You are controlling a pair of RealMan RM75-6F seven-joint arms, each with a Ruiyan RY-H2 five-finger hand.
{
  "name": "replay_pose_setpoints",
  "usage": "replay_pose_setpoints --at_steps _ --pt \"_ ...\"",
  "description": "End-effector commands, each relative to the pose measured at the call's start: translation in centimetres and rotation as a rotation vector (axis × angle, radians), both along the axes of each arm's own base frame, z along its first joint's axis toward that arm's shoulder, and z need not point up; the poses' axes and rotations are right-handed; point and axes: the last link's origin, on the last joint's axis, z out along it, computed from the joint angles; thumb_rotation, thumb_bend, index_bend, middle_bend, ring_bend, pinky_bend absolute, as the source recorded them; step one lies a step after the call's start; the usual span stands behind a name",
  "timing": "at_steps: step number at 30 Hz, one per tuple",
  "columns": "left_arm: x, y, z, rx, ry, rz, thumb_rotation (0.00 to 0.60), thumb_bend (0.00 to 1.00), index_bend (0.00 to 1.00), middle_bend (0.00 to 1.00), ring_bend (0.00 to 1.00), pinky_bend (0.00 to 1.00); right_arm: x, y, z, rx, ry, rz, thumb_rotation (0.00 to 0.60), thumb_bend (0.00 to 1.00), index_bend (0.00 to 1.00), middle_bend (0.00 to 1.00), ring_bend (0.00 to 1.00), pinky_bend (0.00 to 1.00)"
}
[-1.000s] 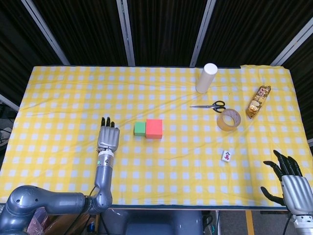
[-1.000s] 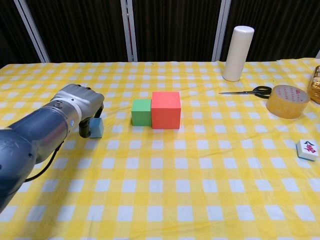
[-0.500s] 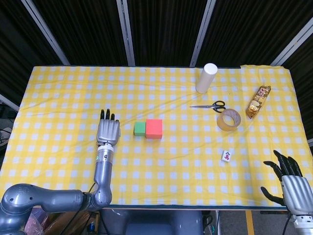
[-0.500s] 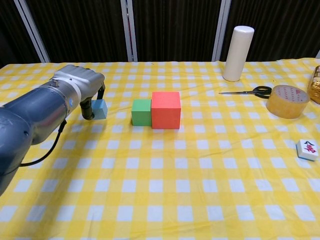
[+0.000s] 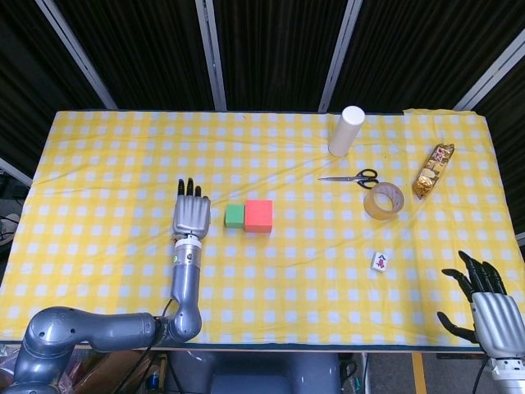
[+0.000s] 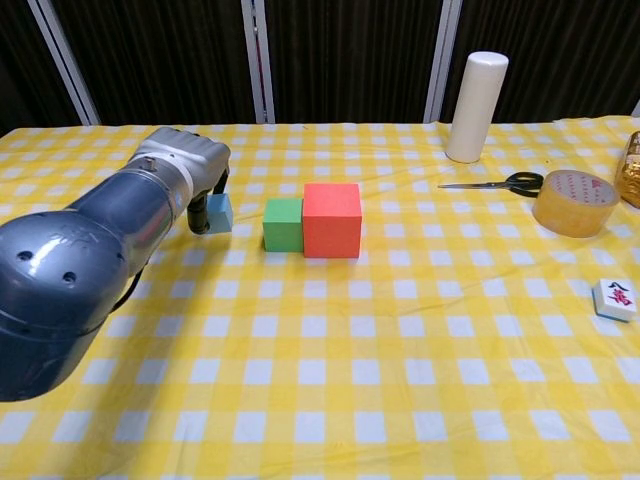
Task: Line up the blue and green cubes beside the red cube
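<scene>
Just left of the green cube (image 6: pixel 283 224), and apart from it by a small gap, sits the blue cube (image 6: pixel 219 212) under my left hand (image 6: pixel 188 165). The fingers (image 6: pixel 200 222) curl down around it — one dark fingertip shows on its left side, another behind it — so I read the hand as gripping the cube, which looks to be at or just above the cloth. From the head view the hand (image 5: pixel 189 215) covers the cube entirely. The green cube is touching the left face of the red cube (image 6: pixel 332 219), the two forming a row near the middle of the desk (image 6: pixel 330 400).

Compared with a second ago, the blue cube has travelled right and a little away from me, much closer to the green one; the green and red cubes have not moved.

My right hand (image 5: pixel 490 304) hangs off the near right corner of the desk, fingers spread, holding nothing.

Further out: a tape roll (image 6: pixel 574 202), scissors (image 6: pixel 496 183), a white cylinder (image 6: pixel 476 106) and a small tile (image 6: pixel 615 299) — no containers here.
</scene>
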Motion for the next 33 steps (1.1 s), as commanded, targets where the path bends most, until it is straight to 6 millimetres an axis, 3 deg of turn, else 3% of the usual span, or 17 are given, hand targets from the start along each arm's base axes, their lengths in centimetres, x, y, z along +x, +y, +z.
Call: replay_pose_setpoints --at_steps 1,23,33 --pt "0.5 0.1 -0.6 -0.006 0.002 -0.006 0.6 0.42 0.44 0.17 0.0 0.0 0.0 0.0 0.0 -0.001 -0.001 -0.001 0.6 0.28 0.26 0.03 0.07 0.0" --pt "2.5 0.3 -4.0 -0.022 0.042 -0.02 0.6 0.42 0.44 0.17 0.0 0.0 -0.6 0.0 0.3 -0.008 -0.004 -0.02 0.6 0.28 0.26 0.03 0.07 0.0" --pt "3.1 0.4 -4.6 -0.017 0.031 -0.023 0.6 0.42 0.44 0.17 0.0 0.0 -0.7 0.0 0.3 -0.01 -0.003 -0.022 0.6 0.28 0.26 0.03 0.07 0.0"
